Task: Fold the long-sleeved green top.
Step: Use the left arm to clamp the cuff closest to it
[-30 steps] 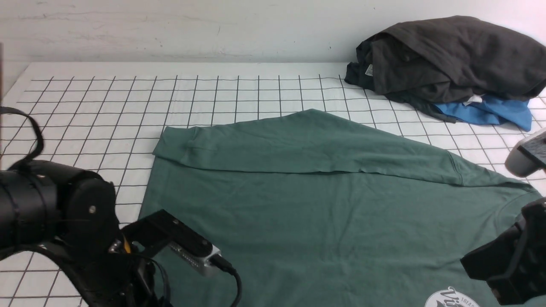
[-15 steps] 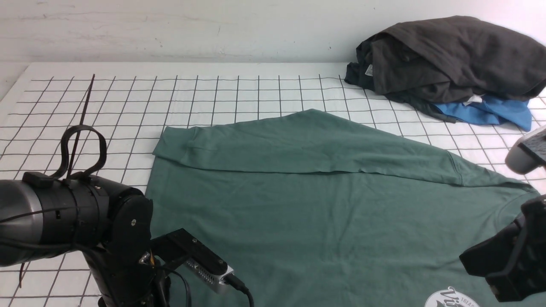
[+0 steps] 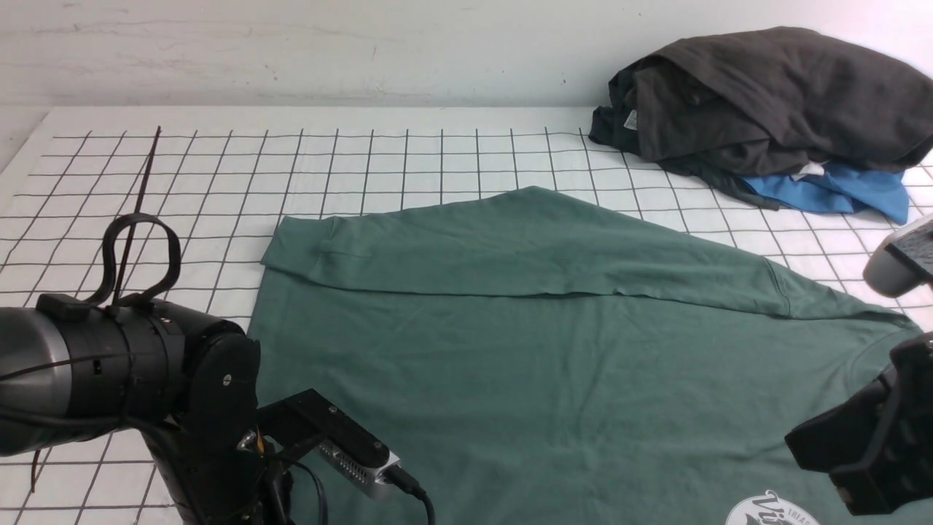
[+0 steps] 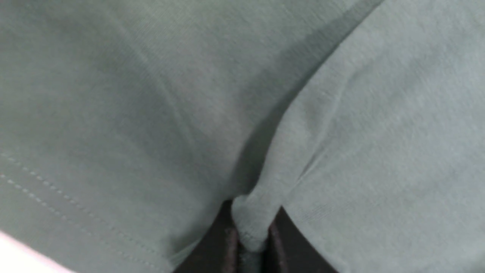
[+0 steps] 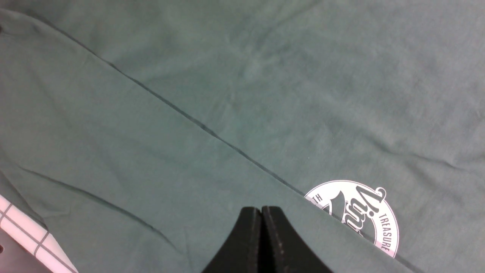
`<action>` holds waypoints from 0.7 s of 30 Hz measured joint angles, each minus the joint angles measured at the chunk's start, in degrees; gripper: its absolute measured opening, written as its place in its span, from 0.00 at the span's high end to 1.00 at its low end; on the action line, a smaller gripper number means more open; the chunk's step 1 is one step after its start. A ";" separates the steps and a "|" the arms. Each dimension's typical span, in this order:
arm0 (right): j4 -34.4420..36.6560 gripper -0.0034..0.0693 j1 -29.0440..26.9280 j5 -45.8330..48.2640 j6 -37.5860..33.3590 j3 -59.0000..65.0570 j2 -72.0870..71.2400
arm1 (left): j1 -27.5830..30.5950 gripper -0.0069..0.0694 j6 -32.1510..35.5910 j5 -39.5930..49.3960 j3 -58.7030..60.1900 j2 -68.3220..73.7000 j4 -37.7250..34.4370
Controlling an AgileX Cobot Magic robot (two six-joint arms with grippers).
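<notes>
Currently a green top (image 3: pixel 547 364) lies spread on the table (image 3: pixel 182 189). The jaws of the left gripper (image 4: pixel 252 242) pinch a fold of it, while those of the right gripper (image 5: pixel 261 235) are pressed together, holding nothing.

Looked forward, wide, from the robot's side over the large dark-green cotton long-sleeved top (image 3: pixel 547 379); stared down close from both wrists onto that same fabric.
</notes>
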 joint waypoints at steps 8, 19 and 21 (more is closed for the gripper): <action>0.00 0.97 0.00 -1.50 0.00 0.00 0.14 | 0.00 0.87 0.00 4.41 -4.26 -7.47 -0.02; -0.21 0.97 0.00 -2.24 0.00 0.00 0.14 | 0.37 0.87 -1.15 10.40 -22.30 -0.72 4.91; -0.40 0.97 0.00 -2.24 0.00 0.00 0.14 | 0.37 0.87 -1.78 12.94 -23.78 0.50 5.13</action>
